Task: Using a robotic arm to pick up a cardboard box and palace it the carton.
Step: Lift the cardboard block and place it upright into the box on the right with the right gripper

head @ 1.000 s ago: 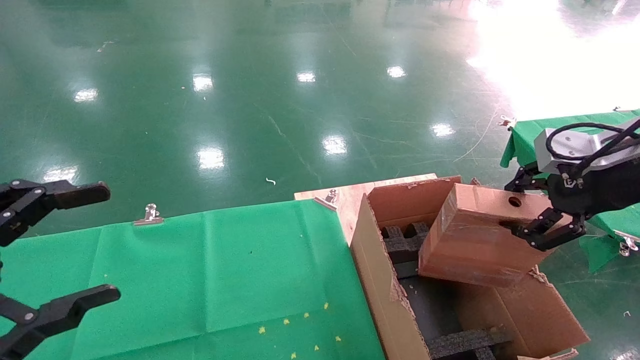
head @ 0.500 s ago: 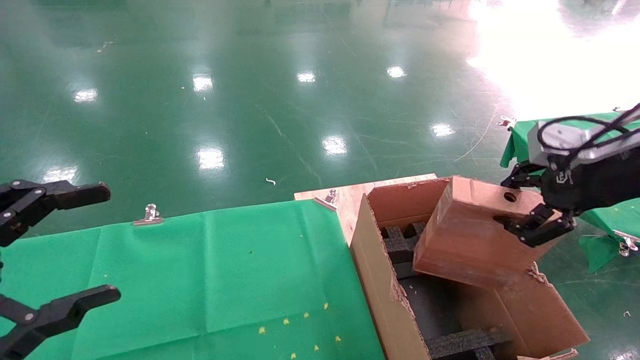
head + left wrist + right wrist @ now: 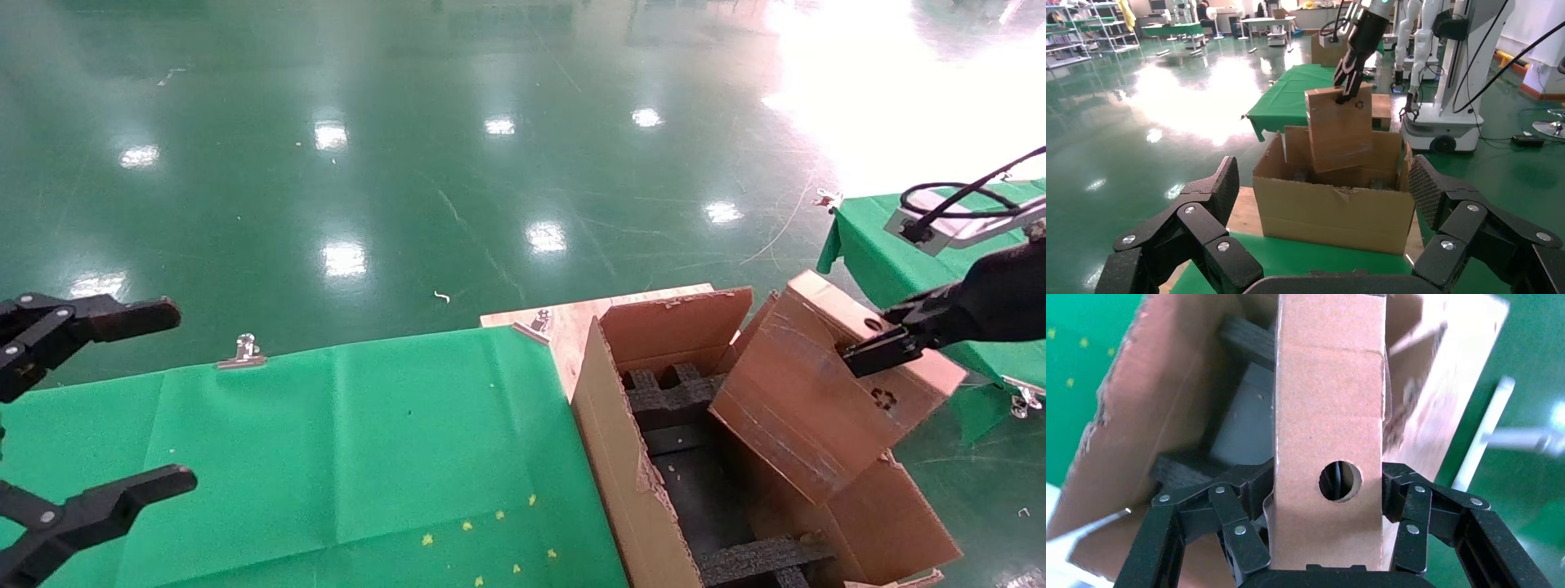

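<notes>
My right gripper [image 3: 878, 347] is shut on the upper end of the small brown cardboard box [image 3: 805, 400], beside its round hole and above its recycling mark. The box hangs steeply tilted, with its lower end inside the large open carton [image 3: 621, 457], above the black foam inserts [image 3: 666, 392]. In the right wrist view the jaws [image 3: 1327, 478] clamp both sides of the box [image 3: 1330, 416]. The left wrist view shows the box [image 3: 1340, 131] standing up out of the carton [image 3: 1333, 211]. My left gripper [image 3: 139, 400] is open and empty at the far left.
A green cloth table [image 3: 327, 449] lies left of the carton, with metal clips [image 3: 243, 351] on its far edge. A wooden board [image 3: 564, 318] sits behind the carton. Another green-covered table [image 3: 866, 245] stands at the right. The carton's flaps are ragged.
The right gripper swung right, tipping the box from lying almost level to steeply tilted, lower end down in the carton. The left gripper has not moved.
</notes>
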{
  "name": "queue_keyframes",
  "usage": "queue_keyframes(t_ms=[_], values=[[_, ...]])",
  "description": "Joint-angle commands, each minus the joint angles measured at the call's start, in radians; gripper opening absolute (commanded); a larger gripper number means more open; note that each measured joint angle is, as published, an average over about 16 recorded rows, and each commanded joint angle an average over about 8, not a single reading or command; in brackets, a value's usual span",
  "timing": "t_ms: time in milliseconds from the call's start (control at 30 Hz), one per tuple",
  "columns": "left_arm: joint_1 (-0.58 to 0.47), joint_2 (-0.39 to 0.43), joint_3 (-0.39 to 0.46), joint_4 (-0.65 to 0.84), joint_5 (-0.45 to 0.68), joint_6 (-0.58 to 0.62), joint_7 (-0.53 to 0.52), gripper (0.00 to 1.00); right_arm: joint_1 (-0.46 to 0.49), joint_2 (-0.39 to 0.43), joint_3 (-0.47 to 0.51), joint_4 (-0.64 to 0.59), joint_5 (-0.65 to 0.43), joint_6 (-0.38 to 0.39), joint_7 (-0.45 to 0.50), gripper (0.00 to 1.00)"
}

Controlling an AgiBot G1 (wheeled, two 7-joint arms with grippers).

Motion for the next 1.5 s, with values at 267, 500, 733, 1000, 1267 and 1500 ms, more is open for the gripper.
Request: queue_keyframes(t_ms=[267, 500, 733, 1000, 1267, 1500], values=[[0.0, 0.0, 0.0, 0.0, 0.0, 0.0, 0.0, 1.0, 0.012, 0.046, -0.034, 0.097, -0.034, 0.052, 0.347, 0.0], [0.0, 0.0, 0.0, 0.0, 0.0, 0.0, 0.0, 1.0, 0.013, 0.047, -0.035, 0.097, -0.036, 0.054, 0.341, 0.0], [0.0, 0.0, 0.0, 0.0, 0.0, 0.0, 0.0, 1.0, -0.002, 0.039, -0.04, 0.099, -0.051, 0.098, 0.37, 0.0], [0.0, 0.0, 0.0, 0.0, 0.0, 0.0, 0.0, 1.0, -0.015, 0.066, -0.058, 0.235, -0.135, 0.237, 0.463, 0.0], [0.0, 0.0, 0.0, 0.0, 0.0, 0.0, 0.0, 1.0, -0.004, 0.124, -0.088, 0.441, -0.271, 0.323, 0.614, 0.0], [0.0, 0.0, 0.0, 0.0, 0.0, 0.0, 0.0, 1.0, -0.009, 0.144, -0.118, 0.562, -0.398, 0.362, 0.766, 0.0]])
